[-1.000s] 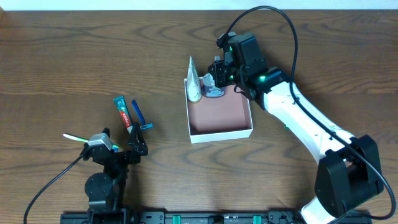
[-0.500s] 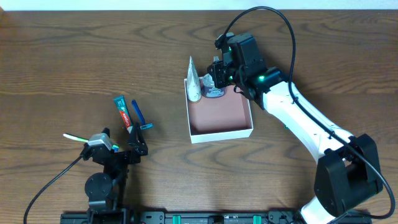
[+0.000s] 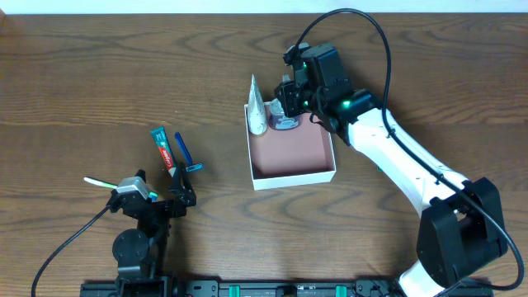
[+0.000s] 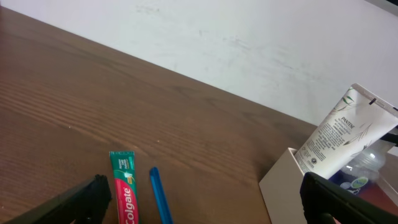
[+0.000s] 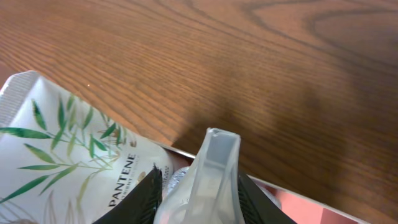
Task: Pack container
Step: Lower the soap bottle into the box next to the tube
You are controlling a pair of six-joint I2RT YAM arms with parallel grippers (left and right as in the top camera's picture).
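My right jaws start loosening round the clear bottle (image 5: pixel 208 177) in the container (image 3: pixel 293 176), still holding or not I cannot tell, so it's nearly packed; left jaws open.

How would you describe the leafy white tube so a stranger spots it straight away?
Find the shallow white box with the pink inside. In its far left corner leans a Pantene tube, crimped end up above the wall. It alone is white with green leaves; the toothpaste lies flat on the wood.

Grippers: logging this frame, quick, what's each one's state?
Left gripper: open, empty.
Right gripper: around the clear bottle at the container; grip cannot be told.
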